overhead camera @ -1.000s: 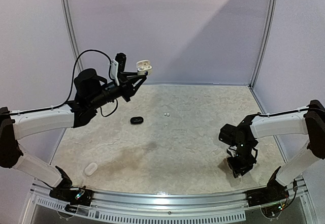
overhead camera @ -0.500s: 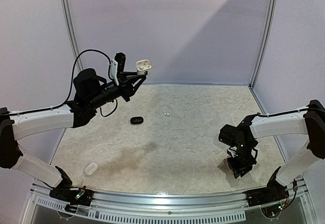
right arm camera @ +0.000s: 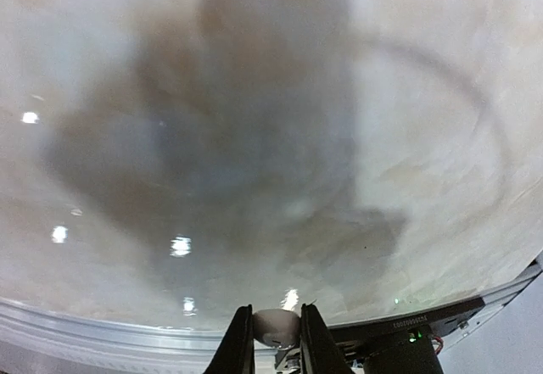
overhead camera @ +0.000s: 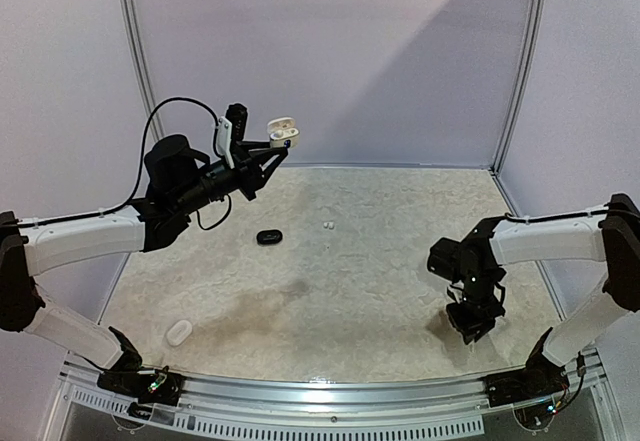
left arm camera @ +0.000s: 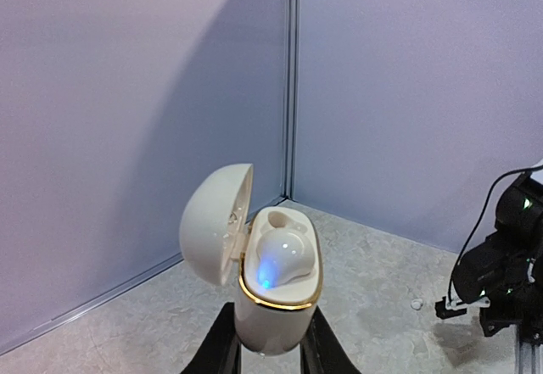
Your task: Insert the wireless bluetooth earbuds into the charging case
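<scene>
Right fingers (right arm camera: 240,345) leftward, tight on one earbud (right arm camera: 274,326); left fingers (left arm camera: 222,348) tight on one case (left arm camera: 276,302).

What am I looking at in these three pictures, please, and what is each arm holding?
These are two robot arms bolted at the near edge of a table. The wide picture comes from a fixed camera above and behind them. The other two come from a camera on each wrist, looking out past that arm's own fingers.

The left gripper holds an open case up in the air, with its lid swung back. The right gripper, low over the table, pinches a small white thing, probably an earbud.

On the table lie a black case, two white buds and a second white case.
</scene>
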You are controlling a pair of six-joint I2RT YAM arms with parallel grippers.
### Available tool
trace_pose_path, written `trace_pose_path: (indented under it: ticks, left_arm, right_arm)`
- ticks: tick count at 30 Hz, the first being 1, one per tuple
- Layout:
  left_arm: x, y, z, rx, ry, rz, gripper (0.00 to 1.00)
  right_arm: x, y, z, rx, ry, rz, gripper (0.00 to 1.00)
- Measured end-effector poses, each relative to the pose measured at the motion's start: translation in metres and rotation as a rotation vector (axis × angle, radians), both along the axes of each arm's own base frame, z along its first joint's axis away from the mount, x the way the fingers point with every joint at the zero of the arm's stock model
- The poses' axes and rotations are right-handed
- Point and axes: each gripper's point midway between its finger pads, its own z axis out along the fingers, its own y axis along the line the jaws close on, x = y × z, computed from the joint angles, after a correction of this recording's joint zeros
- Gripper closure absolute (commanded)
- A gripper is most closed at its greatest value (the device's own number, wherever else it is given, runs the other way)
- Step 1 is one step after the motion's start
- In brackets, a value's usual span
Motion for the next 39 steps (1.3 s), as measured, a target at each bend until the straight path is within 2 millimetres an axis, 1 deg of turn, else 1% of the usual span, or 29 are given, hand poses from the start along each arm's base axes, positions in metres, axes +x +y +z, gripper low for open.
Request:
trace_pose_path:
  ticks: [1,3,4,5,6,7,8,10,13,14,15,16,18,20,22,25,30,35,39]
  left_arm:
    - [0.0,0.0,0.0,0.0,-0.002,0.0,1.0]
    - [0.0,0.0,0.001,0.002,-0.007,0.0,1.0]
    - [0.0,0.0,0.001,0.004,-0.012,-0.002,1.0]
    - [-0.001,-0.001,0.001,0.007,-0.019,-0.004,1.0]
    - [-0.002,-0.001,0.002,0.011,-0.027,-0.008,1.0]
    - [-0.002,-0.001,0.003,0.013,-0.036,-0.009,1.0]
    - [-0.003,-0.002,0.004,0.017,-0.048,-0.012,1.0]
    - [-0.004,-0.002,0.007,0.02,-0.073,-0.017,1.0]
    - [-0.007,-0.004,0.012,0.029,-0.116,-0.026,1.0]
    - [-0.008,-0.005,0.012,0.033,-0.127,-0.029,1.0]
    - [-0.009,-0.005,0.014,0.037,-0.14,-0.033,1.0]
    - [-0.01,-0.006,0.015,0.039,-0.151,-0.035,1.0]
    - [-0.011,-0.006,0.016,0.043,-0.167,-0.036,1.0]
    - [-0.011,-0.006,0.017,0.044,-0.177,-0.035,1.0]
    - [-0.011,-0.006,0.018,0.043,-0.184,-0.035,1.0]
    - [-0.012,-0.007,0.02,0.039,-0.192,-0.039,1.0]
    - [-0.014,-0.007,0.022,0.035,-0.197,-0.047,1.0]
    - [-0.014,-0.008,0.022,0.032,-0.196,-0.051,1.0]
    - [-0.014,-0.008,0.022,0.028,-0.192,-0.051,1.0]
  right_arm:
    - [0.012,0.008,0.009,0.018,-0.034,0.009,0.96]
    - [0.045,0.034,0.037,0.088,-0.141,0.033,0.98]
    - [0.066,0.051,0.057,0.138,-0.214,0.051,0.98]
    - [0.088,0.07,0.082,0.194,-0.301,0.071,0.99]
    - [0.107,0.088,0.109,0.251,-0.39,0.098,0.98]
    - [0.129,0.109,0.145,0.32,-0.503,0.127,0.98]
    - [0.143,0.126,0.175,0.383,-0.595,0.151,0.99]
    - [0.17,0.162,0.255,0.536,-0.823,0.216,1.0]
    - [0.173,0.208,0.337,0.712,-1.057,0.342,1.0]
    - [0.17,0.22,0.354,0.756,-1.108,0.378,1.0]
    - [0.166,0.237,0.372,0.808,-1.174,0.435,1.0]
    - [0.163,0.25,0.384,0.845,-1.218,0.479,1.0]
    - [0.157,0.276,0.4,0.915,-1.292,0.559,1.0]
    - [0.153,0.296,0.407,0.967,-1.346,0.617,1.0]
    - [0.154,0.31,0.413,1.003,-1.401,0.664,1.0]
    - [0.159,0.324,0.421,1.034,-1.474,0.702,1.0]
    - [0.165,0.337,0.423,1.032,-1.541,0.742,1.0]
    - [0.173,0.34,0.415,0.978,-1.56,0.766,1.0]
    - [0.179,0.339,0.408,0.92,-1.568,0.775,1.0]
